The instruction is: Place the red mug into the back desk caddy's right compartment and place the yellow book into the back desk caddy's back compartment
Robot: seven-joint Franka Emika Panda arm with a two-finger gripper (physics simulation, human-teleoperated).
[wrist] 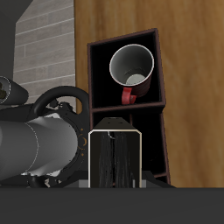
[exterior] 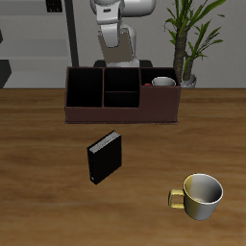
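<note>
While the arm's white body (exterior: 120,27) rises behind the counter (exterior: 38,173), the tool itself is grasping the yellow book.

The back desk caddy (exterior: 122,113) sits far back on the counter, close to the robot's base, with a potted plant (exterior: 187,38) just behind one end. The red mug (exterior: 163,83) stands upright in the right compartment (exterior: 171,96), the wide section at the plant end. From the wrist view the mug (wrist: 131,68) is seen from above, grey inside and with its red handle pointing toward the divider that closes off the middle sections.

The yellow book (wrist: 116,162) appears in both views. In the wrist view it is a dark, striped slab with a pale outline, very close to the camera and lined up over the caddy's middle part, on the side of the divider away from the mug. It hangs above the back compartment (exterior: 120,79). From the front that section just looks dark inside. A thick grey arm link (wrist: 39,153) fills the wrist view beside the book.

Nearer the counter's front edge, well apart from the caddy, a black book (exterior: 106,157) stands upright. A yellow-gold mug (exterior: 199,195) sits closer still to the edge, well off to one side of it.
</note>
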